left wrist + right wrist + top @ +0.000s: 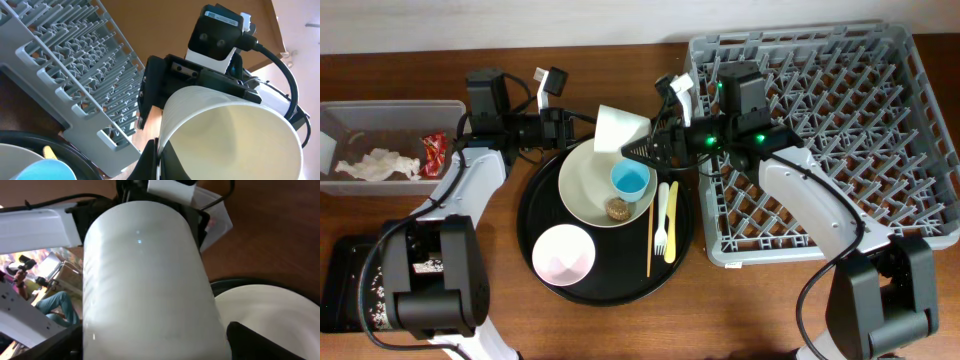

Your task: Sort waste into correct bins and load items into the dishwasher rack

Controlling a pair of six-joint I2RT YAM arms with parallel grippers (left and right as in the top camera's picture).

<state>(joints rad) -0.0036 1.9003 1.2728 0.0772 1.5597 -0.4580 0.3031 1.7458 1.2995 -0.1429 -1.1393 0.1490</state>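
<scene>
Rack (840, 120) R of tray (620, 262), tub (390, 105) far L, plate (585, 185) + bowl (563, 253) on tray

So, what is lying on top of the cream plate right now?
A light blue cup and a small brown food lump sit on the cream plate. The white cup, held above, hides part of the plate's far rim, so that part cannot be checked.

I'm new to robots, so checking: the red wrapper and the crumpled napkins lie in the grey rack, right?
Not quite. The red wrapper and the crumpled napkins lie in the clear tub, not the grey rack; the overhead view shows it.
</scene>
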